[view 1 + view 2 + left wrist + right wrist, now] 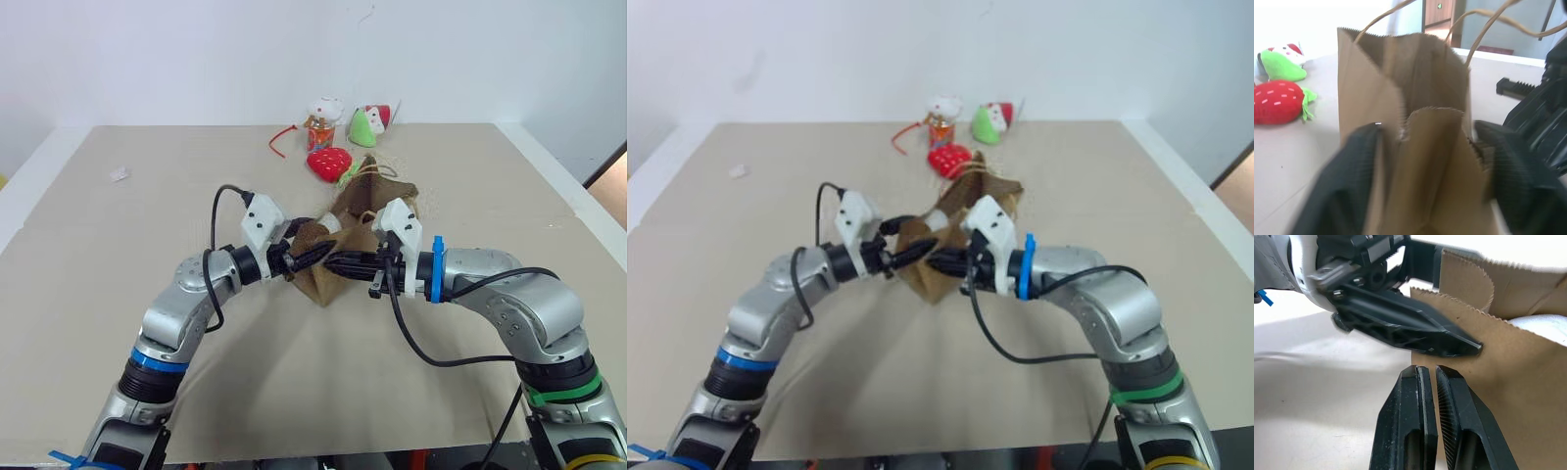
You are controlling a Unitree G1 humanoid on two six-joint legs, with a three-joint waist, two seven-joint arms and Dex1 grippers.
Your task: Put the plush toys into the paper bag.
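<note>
Near the middle of the beige surface (pixel 88 294) stood the bag (pixel 364 201), brown paper, crumpled and leaning, its cord handles (pixel 1484 29) looped above the serrated top edge. Both tools met at its near side. Right tool (pixel 1436 377): fingers nearly shut at the bag's outer side below the rim, no paper pinched between them. Left tool (pixel 1425 147): fingers set one on each side of a raised fold of the rim, paper between them; whether they had fully clamped it could not be told. In the right wrist view, the left tool's dark finger (pixel 1415 330) lay against the paper just above the right tool's fingertips. Something pale (pixel 1547 328) showed inside the bag's mouth; its identity could not be read.

Toys: a red strawberry (pixel 329 163) just beside the bag on its far side; a green-and-white one (pixel 367 123) and a white-headed figure (pixel 322 121) farther back, close to the surface's far edge at the wall. A red cord (pixel 278 141) lay beside them. A small pale scrap (pixel 120 174) lay well apart toward the left edge. Wide bare surface extended left, right and in front of the bag.
</note>
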